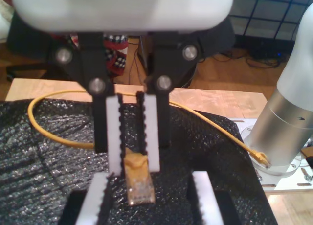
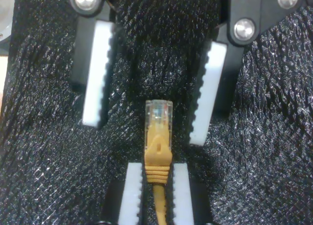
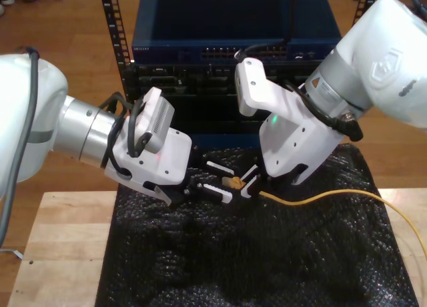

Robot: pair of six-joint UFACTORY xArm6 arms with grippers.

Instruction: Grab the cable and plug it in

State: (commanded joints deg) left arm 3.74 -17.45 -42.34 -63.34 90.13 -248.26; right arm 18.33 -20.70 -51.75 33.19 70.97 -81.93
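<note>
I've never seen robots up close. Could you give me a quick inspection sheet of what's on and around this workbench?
Surface: black textured mat on a wooden table.
Job's things: yellow cable runs off toward the exterior view's right; its clear plug points at my first tool.
Clutter: nothing seen.
Grippers: my first tool is open, its pads on either side of the plug without touching it; my second tool is shut on the cable's boot just behind the plug.
Cables: black arm cables loop over one wrist.
Surroundings: rack of network equipment behind the table, wooden floor.
</note>
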